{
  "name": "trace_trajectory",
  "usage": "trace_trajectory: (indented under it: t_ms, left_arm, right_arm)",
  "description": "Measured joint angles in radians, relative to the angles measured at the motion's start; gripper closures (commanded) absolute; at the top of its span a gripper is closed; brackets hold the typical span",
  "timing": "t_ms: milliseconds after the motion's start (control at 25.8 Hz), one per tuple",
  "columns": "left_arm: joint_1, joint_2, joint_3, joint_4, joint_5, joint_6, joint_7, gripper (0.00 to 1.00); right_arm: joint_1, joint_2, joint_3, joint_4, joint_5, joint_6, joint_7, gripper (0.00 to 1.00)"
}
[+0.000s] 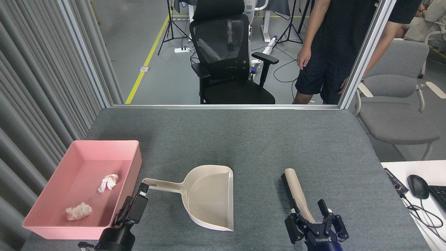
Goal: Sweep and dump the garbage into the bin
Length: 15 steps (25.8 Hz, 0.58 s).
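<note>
Behind table [244, 139], office chair [226, 59], person [334, 45] stand.

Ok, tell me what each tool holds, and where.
Right tool is open above the brush handle, not clamped. Left tool sits by the dustpan handle; state unclear.

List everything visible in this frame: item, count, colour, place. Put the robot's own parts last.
bin: 1, pink, front-left of table.
garbage: 2 white tissue wads, both inside the bin; the second lies farther back.
dustpan: 1, beige, centre-front, empty, handle pointing left.
brush: 1, beige handle with dark bristles, right of the dustpan.
table: 1, grey felt top.
office chair: 1, black, behind the table.
grey chair: 1, at right.
mouse: 1, black, on the white desk at right.
person: 1, in dark clothes, standing behind the table.
left gripper: near the dustpan handle's end, not holding it.
right gripper: open, above the brush handle.
</note>
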Motion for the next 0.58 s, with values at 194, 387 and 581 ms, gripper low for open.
trace_trajectory:
  t_ms: [194, 387, 581]
  left_arm:
    - [-0.038, 0.006, -0.004, -0.039, -0.331, -0.016, 0.03, 0.02]
    - [-0.059, 0.075, -0.002, -0.041, -0.602, -0.058, 0.12, 0.01]
    - [-0.05, 0.114, 0.013, -0.045, -0.676, -0.102, 0.152, 0.01]
  right_arm:
    - [-0.135, 0.03, 0.039, 0.101, 0.008, 0.056, 0.005, 0.04]
    - [-0.209, 0.035, 0.095, 0.148, 0.033, 0.101, 0.006, 0.04]
    - [-0.227, 0.037, 0.122, 0.163, 0.101, 0.113, 0.009, 0.04]
